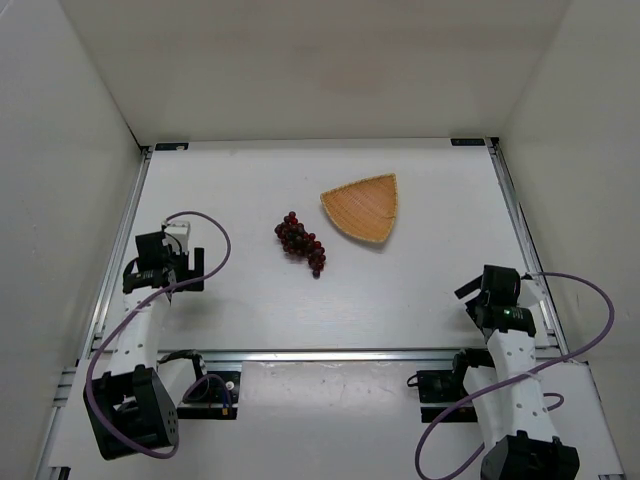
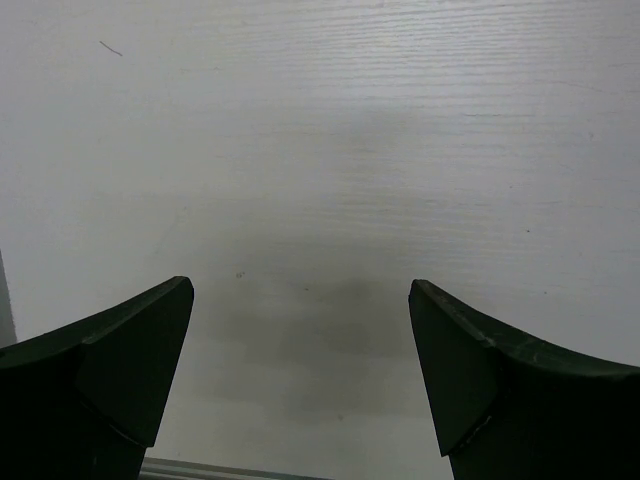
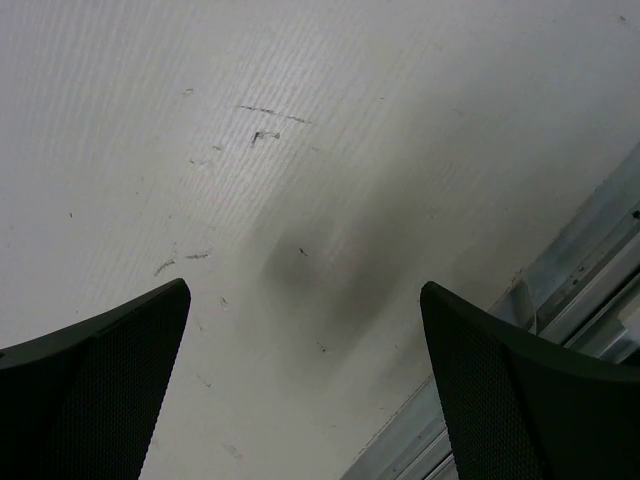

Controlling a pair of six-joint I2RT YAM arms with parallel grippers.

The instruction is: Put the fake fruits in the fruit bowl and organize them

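A small bunch of dark red-purple grapes (image 1: 301,243) lies on the white table near its middle. Just right of it and a little farther back sits the orange-tan woven fruit bowl (image 1: 365,207), with nothing inside it. My left gripper (image 1: 170,262) hovers at the left side of the table, well left of the grapes; in the left wrist view its jaws (image 2: 300,300) stand wide apart over bare table. My right gripper (image 1: 487,284) is at the right side near the front rail, open as well (image 3: 305,300), with only scuffed tabletop between its fingers. Neither wrist view shows grapes or bowl.
Aluminium rails (image 1: 515,230) frame the table on the left, right and front; the right one shows in the right wrist view (image 3: 590,260). White walls close in the back and sides. Purple cables (image 1: 590,330) loop from both arms.
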